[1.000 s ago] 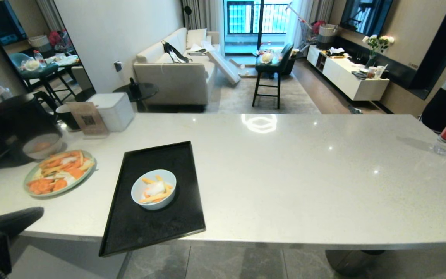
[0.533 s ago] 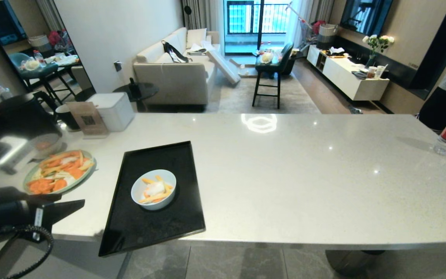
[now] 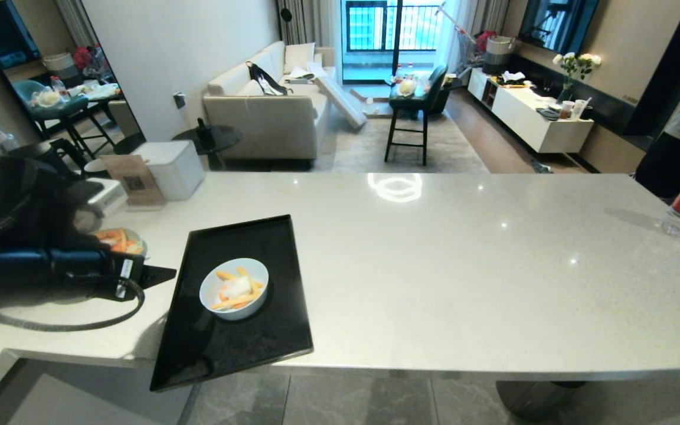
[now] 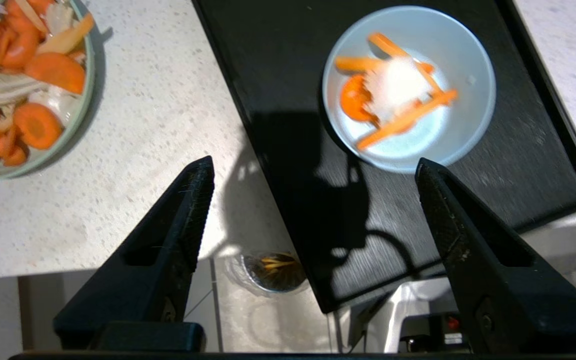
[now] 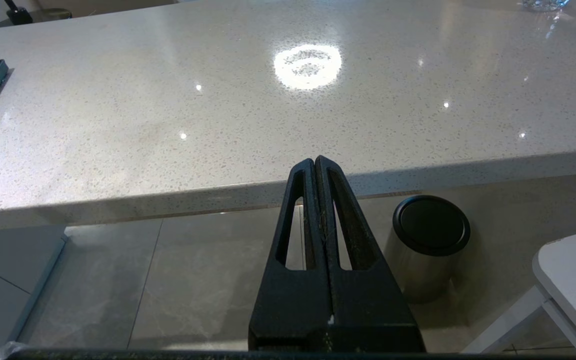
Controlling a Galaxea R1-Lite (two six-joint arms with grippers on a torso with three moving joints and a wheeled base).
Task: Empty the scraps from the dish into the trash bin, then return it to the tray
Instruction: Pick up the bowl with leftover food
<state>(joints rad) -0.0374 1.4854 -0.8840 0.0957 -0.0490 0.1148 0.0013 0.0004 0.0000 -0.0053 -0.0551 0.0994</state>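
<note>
Currently the left pincer (image 4: 313,167), spread wide and empty, hovers left of the tray (image 3: 269,348) where the bowl (image 3: 234,288) of scraps (image 3: 235,289) sits, so reaching right to grip its rim looks next.

The left gripper (image 4: 313,167) hangs with its fingers (image 4: 188,200) spread wide, nothing between them, and open air lies ahead down to the dish (image 4: 409,87) on the tray (image 4: 278,75). Off to one finger's outer side the green plate (image 4: 75,125) of carrot slices crowds the counter (image 4: 158,125). Bare tray surrounds the dish.
</note>
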